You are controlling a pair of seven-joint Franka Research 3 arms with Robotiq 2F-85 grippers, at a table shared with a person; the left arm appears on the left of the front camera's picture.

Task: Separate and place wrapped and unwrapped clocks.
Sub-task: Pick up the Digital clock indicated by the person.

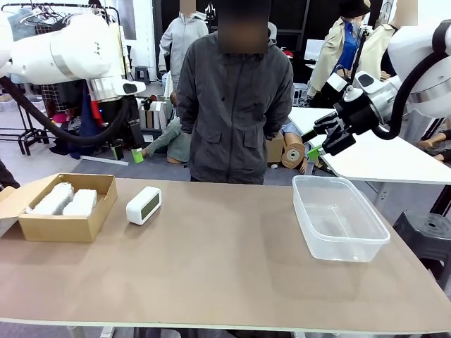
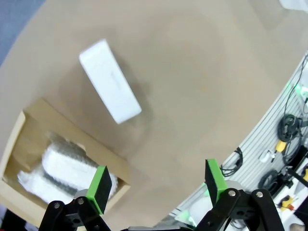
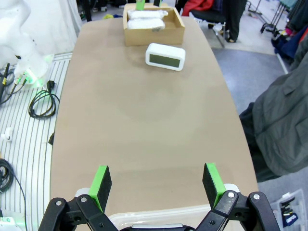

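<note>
Two wrapped clocks lie side by side in the brown cardboard box at the table's left. The bare white clock stands on the table just right of the box. In the left wrist view my left gripper hangs open high above the table, with the bare clock and the wrapped clocks below it. Open and holding nothing, my right gripper is raised above the far right of the table. Its wrist view looks down the table at the bare clock and the wrapped clocks.
A clear plastic tub with nothing in it stands on the right side of the table; its rim lies under my right gripper. A person stands at the far edge. The table's middle and front are bare.
</note>
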